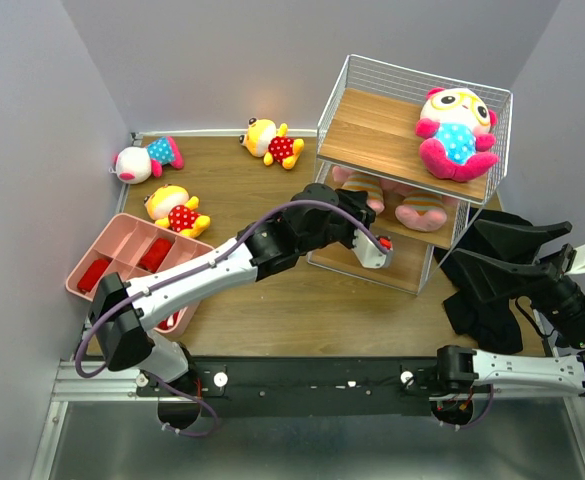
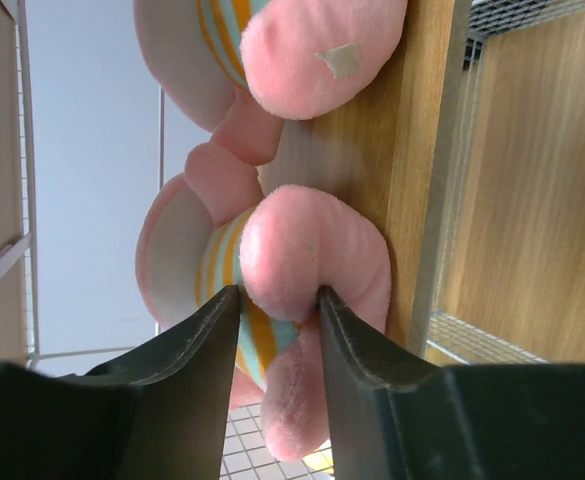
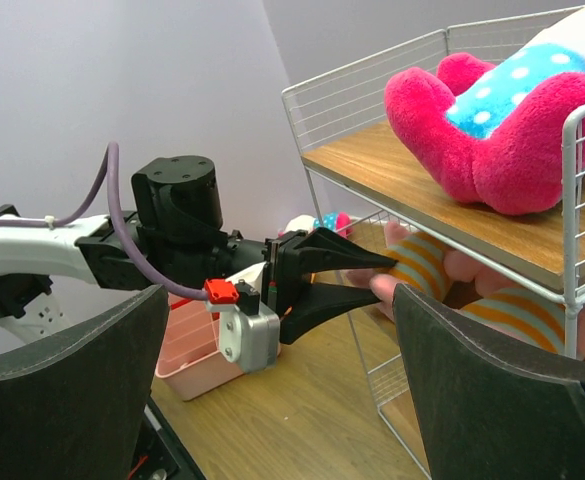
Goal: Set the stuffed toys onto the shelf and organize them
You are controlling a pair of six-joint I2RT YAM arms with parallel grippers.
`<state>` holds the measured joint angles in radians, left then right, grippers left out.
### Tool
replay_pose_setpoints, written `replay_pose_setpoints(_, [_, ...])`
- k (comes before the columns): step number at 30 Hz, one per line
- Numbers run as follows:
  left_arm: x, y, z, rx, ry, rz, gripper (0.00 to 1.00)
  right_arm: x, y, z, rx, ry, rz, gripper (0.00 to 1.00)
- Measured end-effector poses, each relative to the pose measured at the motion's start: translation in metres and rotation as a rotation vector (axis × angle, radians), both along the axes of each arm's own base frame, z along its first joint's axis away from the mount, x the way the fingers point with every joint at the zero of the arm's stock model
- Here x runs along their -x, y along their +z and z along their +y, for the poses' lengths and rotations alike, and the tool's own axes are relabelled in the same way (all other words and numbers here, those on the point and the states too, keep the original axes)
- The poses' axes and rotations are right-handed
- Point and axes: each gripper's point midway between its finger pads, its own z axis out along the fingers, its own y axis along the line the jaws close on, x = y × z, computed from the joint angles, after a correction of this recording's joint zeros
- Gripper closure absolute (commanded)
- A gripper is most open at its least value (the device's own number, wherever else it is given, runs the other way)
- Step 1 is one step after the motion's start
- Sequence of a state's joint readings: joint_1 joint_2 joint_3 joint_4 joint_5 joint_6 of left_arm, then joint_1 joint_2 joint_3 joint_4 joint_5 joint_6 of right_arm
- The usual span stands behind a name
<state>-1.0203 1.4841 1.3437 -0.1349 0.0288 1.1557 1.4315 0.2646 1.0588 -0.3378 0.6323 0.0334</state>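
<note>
On the middle tier: two pink striped pigs lie side by side, the left pig [image 1: 357,188] and the right pig [image 1: 422,212].
Left hand [image 3: 382,278]: reaches in under the top board and is opening at a pink limb of the left pig.
Left wrist view only: both fingers [image 2: 197,370] stand apart at that limb, and the pig's orange and teal stripes show between them.
Right wrist view only: the left hand is seen side-on at the open front of the shelf [image 1: 372,125].
Right hand [image 1: 472,245]: released, fingers spread wide, high at the bench's right side and apart from every toy.
Overhead view only: all the stuffed toys appear at once.
Count: six toys, that is two pigs, two white-faced, two yellow.
White-faced toys: one [image 1: 457,130] sits on the top tier and one [image 1: 144,160] lies on the bench at the far left.
Yellow toys: both are on the bench, one [image 1: 272,140] near the back wall and one [image 1: 177,212] just beyond the pink tray [image 1: 122,232].
Tray: divided, with red pieces [image 1: 94,272] in its compartments.
Bench [image 1: 272,310]: brown wood grain.
Room: plain pale grey-lilac walls [image 1: 222,60] on three sides.
</note>
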Motion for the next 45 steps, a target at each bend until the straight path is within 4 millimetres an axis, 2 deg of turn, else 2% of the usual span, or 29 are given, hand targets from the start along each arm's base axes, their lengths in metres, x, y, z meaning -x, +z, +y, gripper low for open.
replay_pose_setpoints(1, [-0.001,0.000,0.001,0.001,0.007,-0.008,0.42,0.000,0.000,0.000,-0.001,0.000,0.000,0.00])
replay_pose_setpoints(3, [-0.003,0.001,0.001,0.007,0.016,-0.016,0.30,0.000,0.000,0.000,-0.001,0.000,0.000,0.00])
replay_pose_setpoints(5, [-0.004,0.003,0.001,0.017,0.020,-0.024,0.22,0.000,0.000,0.000,0.000,0.000,0.000,0.00])
replay_pose_setpoints(11, [-0.004,0.016,0.007,0.054,0.035,-0.046,0.20,0.000,-0.001,0.000,0.000,0.000,0.000,0.00])
replay_pose_setpoints(19, [0.005,0.020,0.018,0.090,0.042,-0.026,0.19,0.000,-0.001,0.000,0.001,-0.002,0.001,0.00])
replay_pose_setpoints(24, [0.017,0.031,0.026,0.142,0.038,0.004,0.20,0.000,0.000,-0.002,0.000,-0.003,0.002,0.00])
replay_pose_setpoints(27, [0.031,0.038,0.031,0.191,0.030,0.047,0.20,-0.001,0.004,-0.007,-0.015,-0.011,0.007,0.00])
replay_pose_setpoints(28, [0.036,0.039,0.033,0.208,0.029,0.066,0.09,-0.001,0.006,-0.008,-0.021,-0.014,0.012,0.00])
replay_pose_setpoints(29, [0.042,0.039,0.036,0.228,0.029,0.097,0.01,-0.002,0.007,-0.009,-0.024,-0.017,0.019,0.00])
replay_pose_setpoints(34, [0.061,0.040,0.053,0.352,0.069,0.287,0.01,-0.004,0.022,-0.012,-0.029,-0.030,0.065,0.00])
replay_pose_setpoints(37, [0.063,0.047,0.070,0.470,0.181,0.441,0.01,-0.004,0.035,-0.011,-0.018,-0.026,0.088,0.00])
replay_pose_setpoints(41, [0.050,0.061,0.091,0.600,0.383,0.562,0.01,-0.005,0.050,-0.006,-0.003,-0.026,0.125,0.00])
replay_pose_setpoints(45, [0.036,0.062,0.115,0.714,0.577,0.608,0.01,-0.007,0.050,0.010,0.059,-0.025,0.144,0.00])
